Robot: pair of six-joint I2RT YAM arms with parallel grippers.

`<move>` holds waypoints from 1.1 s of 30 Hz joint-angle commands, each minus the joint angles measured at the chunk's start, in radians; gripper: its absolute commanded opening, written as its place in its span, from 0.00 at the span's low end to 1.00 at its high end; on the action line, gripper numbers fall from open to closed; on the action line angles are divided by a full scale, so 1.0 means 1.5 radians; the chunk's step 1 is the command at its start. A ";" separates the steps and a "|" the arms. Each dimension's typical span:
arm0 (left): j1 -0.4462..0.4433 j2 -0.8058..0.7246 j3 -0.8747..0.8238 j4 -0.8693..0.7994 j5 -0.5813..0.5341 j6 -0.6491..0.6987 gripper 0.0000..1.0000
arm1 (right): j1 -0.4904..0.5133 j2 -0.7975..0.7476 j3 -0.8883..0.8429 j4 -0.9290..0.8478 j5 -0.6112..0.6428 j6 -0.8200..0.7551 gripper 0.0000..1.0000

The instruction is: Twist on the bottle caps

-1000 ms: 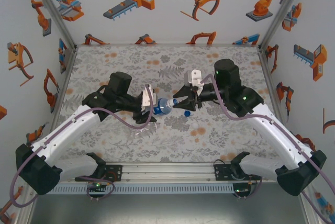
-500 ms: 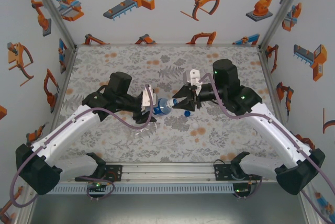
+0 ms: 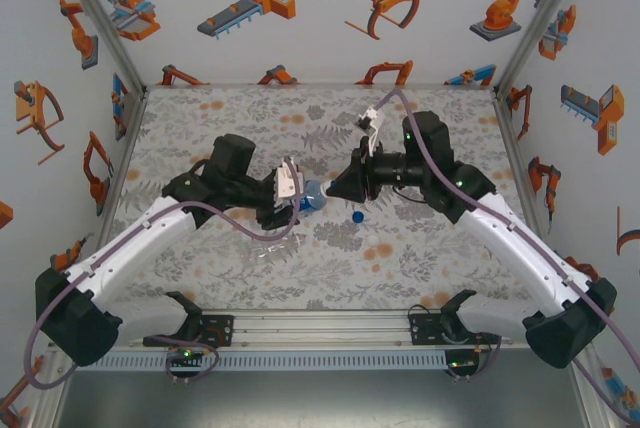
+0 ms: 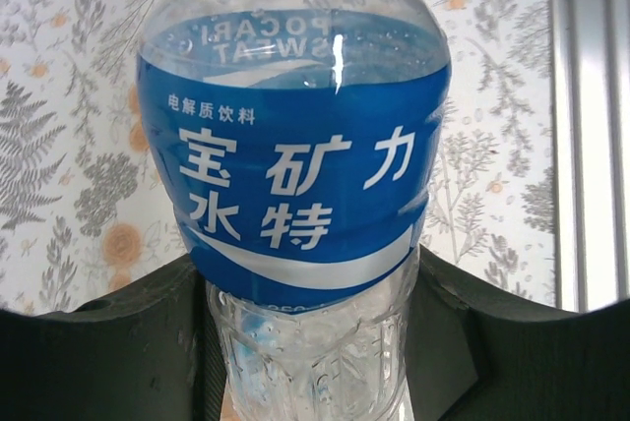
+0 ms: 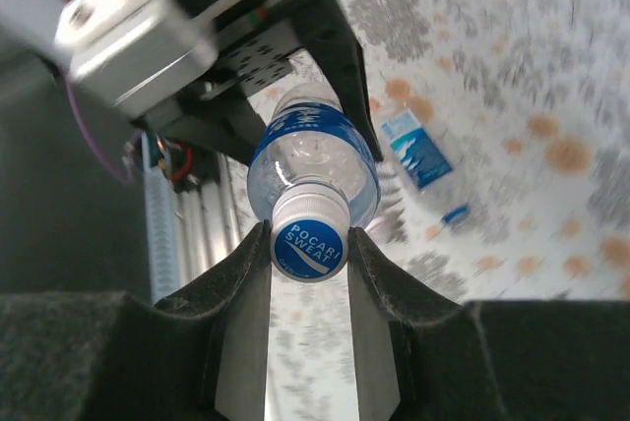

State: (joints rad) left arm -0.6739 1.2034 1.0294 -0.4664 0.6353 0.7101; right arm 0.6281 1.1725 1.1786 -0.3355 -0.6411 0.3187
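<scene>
1. Bottle [image 4: 295, 175] sits clamped in the left tool [image 4: 310, 342] above the tabletop [image 3: 250, 128]; the right tool [image 5: 308, 239] pinches its blue cap [image 5: 309, 244].
2. Risk: a tilted cap could cross-thread, or slip if the pinch is loose.

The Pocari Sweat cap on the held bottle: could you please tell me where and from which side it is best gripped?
Grip the cap across its round side wall, coming end-on along the axis of the bottle. The left tool holds the bottle with its neck pointing at the right tool, whose fingers pinch it there.
</scene>
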 commanded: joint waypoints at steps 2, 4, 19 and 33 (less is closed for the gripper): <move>-0.004 0.020 0.026 0.070 -0.035 -0.014 0.00 | 0.007 0.028 -0.008 -0.037 0.129 0.466 0.00; -0.004 0.029 0.029 0.080 -0.042 -0.014 0.00 | 0.008 0.040 -0.014 -0.065 0.142 0.575 0.00; -0.005 0.021 0.032 0.048 -0.002 0.015 0.00 | 0.021 -0.030 0.026 0.000 0.153 0.137 0.48; -0.006 -0.049 0.014 -0.041 0.098 0.035 0.00 | 0.019 -0.035 0.063 -0.077 -0.192 -0.544 0.56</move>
State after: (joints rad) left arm -0.6758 1.1519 1.0470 -0.4770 0.7170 0.7383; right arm 0.6525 1.1145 1.2503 -0.4137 -0.8211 -0.2310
